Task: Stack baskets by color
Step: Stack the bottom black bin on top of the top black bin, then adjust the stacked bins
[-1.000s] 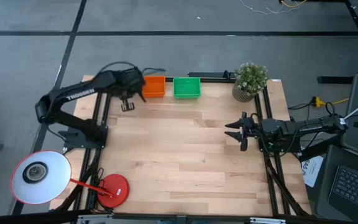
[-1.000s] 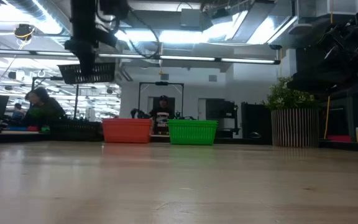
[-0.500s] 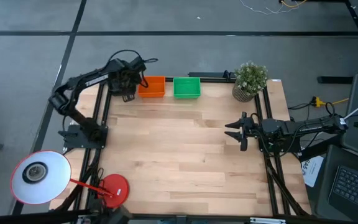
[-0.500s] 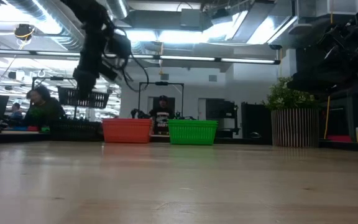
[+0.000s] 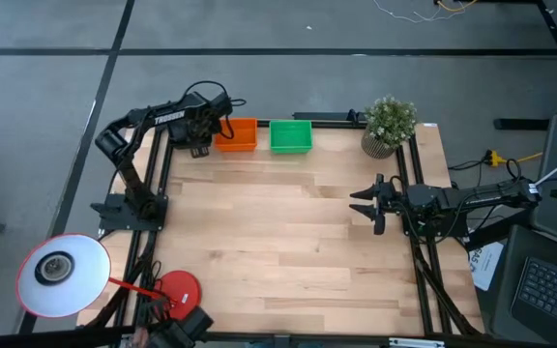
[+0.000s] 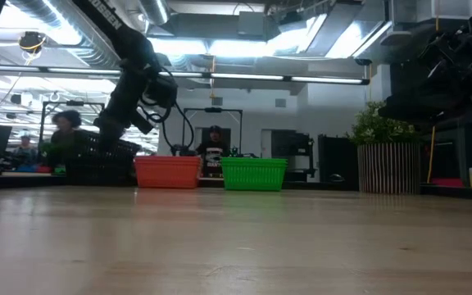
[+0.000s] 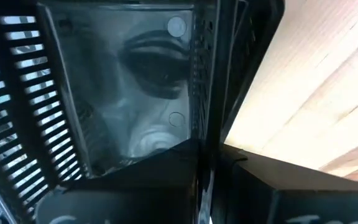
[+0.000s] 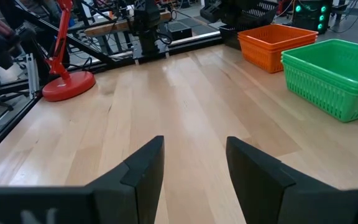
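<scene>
Left end effector (image 5: 201, 145) pinches the wall of a black basket (image 7: 104, 93) at the tabletop's (image 5: 288, 232) far left corner, beside the orange basket (image 5: 237, 134) and green basket (image 5: 290, 135).

Thin, light and probably springy, the mesh plastic is best gripped by its rim; the right end effector (image 5: 367, 205) waits, fingers spread.

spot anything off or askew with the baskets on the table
Only the black basket: the left hand is shut on it and holds it tilted at the table's far left corner, beside the orange stack. The orange and green stacks sit square.
</scene>
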